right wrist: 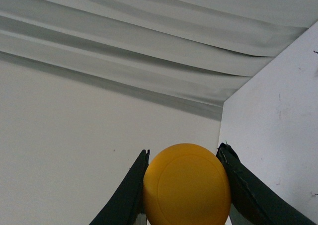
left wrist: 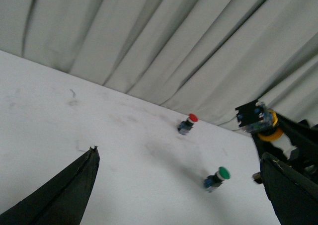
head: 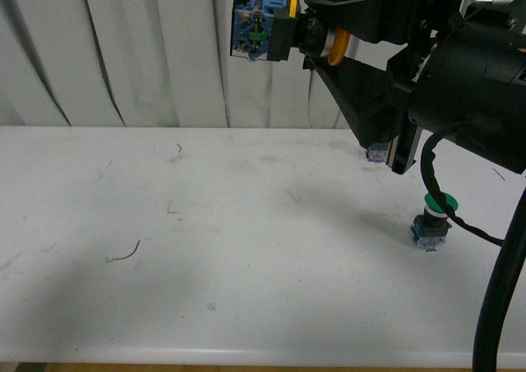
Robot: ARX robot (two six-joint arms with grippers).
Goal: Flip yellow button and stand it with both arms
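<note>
Currently the left jaws gape wide and empty above the bench [left wrist: 124, 150]. The yellow button [head: 263, 27] hangs high and sideways, its cap end clamped in the right jaws, block pointing left. Best bring the left jaws squarely onto that block before releasing. No writing is legible.

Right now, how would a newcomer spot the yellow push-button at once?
Find the bulky black right arm raised above the white table. Its wedge-fingered right gripper clamps the yellow-orange-capped push-button with blue-and-black contact block sideways in mid-air. The green-capped button and red-capped button stand on the table instead.
</note>
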